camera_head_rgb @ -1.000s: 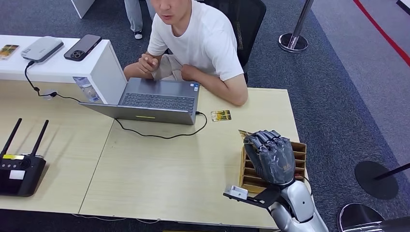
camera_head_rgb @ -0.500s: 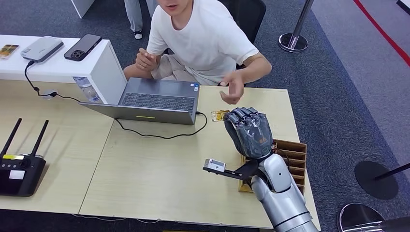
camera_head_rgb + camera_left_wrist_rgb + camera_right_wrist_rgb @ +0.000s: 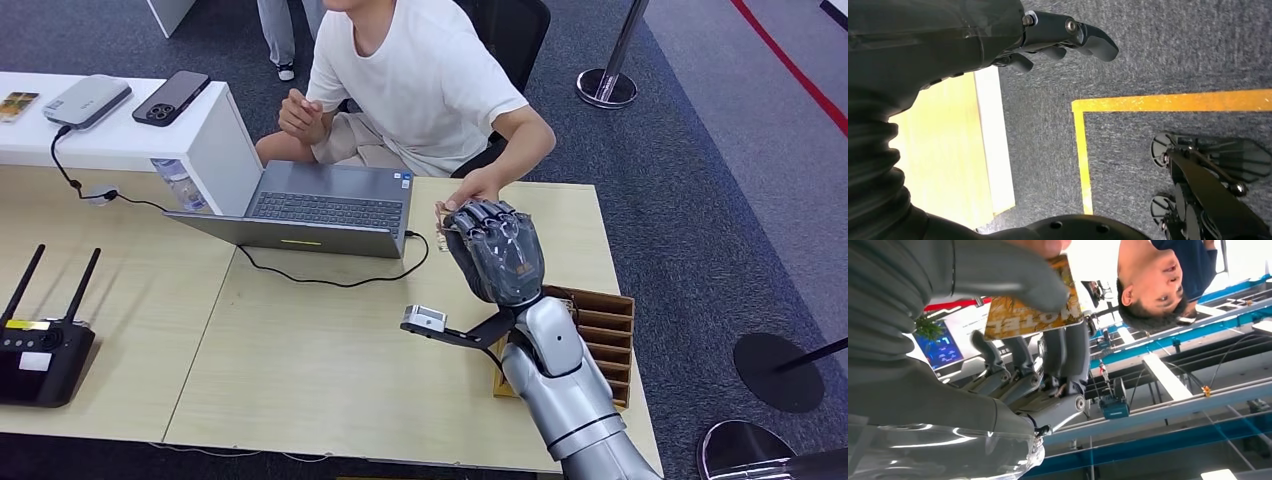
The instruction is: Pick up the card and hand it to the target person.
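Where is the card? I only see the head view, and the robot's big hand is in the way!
Observer: The right wrist view shows the card between the open right hand's thumb and fingers.
Child: Is the man grabbing it?
Observer: A person's fingertip touches the card's edge there.
Child: And the other hand?
Observer: The left hand hangs over grey carpet beside the table edge, holding nothing.
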Available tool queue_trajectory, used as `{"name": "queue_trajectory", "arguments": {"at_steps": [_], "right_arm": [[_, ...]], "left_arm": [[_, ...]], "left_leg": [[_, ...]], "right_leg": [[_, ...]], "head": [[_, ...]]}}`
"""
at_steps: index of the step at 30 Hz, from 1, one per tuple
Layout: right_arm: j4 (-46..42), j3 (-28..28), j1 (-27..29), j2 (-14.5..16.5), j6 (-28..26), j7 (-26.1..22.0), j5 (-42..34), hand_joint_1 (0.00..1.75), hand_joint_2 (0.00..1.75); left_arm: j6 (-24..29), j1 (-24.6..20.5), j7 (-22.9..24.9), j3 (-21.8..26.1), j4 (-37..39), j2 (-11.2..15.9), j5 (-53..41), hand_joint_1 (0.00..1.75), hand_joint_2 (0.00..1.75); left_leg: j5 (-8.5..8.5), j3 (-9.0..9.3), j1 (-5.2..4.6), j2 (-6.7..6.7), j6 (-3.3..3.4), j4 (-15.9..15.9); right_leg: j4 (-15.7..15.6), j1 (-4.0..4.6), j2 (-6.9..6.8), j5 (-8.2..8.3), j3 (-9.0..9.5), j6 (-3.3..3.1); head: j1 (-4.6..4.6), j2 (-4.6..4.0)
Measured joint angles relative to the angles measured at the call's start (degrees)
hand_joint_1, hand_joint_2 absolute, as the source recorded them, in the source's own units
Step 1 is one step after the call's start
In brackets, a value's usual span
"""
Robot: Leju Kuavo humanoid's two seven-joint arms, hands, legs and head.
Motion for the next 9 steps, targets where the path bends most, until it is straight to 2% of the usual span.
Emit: {"name": "queue_trajectory", "arguments": {"at_steps": [4, 8, 9], "right_arm": [[0.94, -0.01, -0.39, 0.05, 0.0, 0.04, 0.06, 0.0, 0.0], [1.62, -0.02, -0.48, 0.16, 0.0, -0.03, 0.12, 0.0, 0.0], [1.71, -0.02, -0.48, 0.19, 0.0, -0.04, 0.12, 0.0, 0.0]], "left_arm": [[-0.25, -0.01, -0.28, -0.38, 0.0, 0.06, -0.21, 0.0, 1.75], [0.36, 0.0, -0.31, -0.39, 0.0, 0.17, 0.27, 0.0, 0.0], [0.44, 0.0, -0.31, -0.38, 0.0, 0.18, 0.35, 0.0, 0.0]], "left_leg": [[0.0, 0.0, 0.0, 0.0, 0.0, 0.0], [0.0, 0.0, 0.0, 0.0, 0.0, 0.0], [0.0, 0.0, 0.0, 0.0, 0.0, 0.0]], "right_leg": [[0.0, 0.0, 0.0, 0.0, 0.0, 0.0], [0.0, 0.0, 0.0, 0.0, 0.0, 0.0], [0.0, 0.0, 0.0, 0.0, 0.0, 0.0]], "head": [[0.0, 0.0], [0.0, 0.0], [0.0, 0.0]]}}
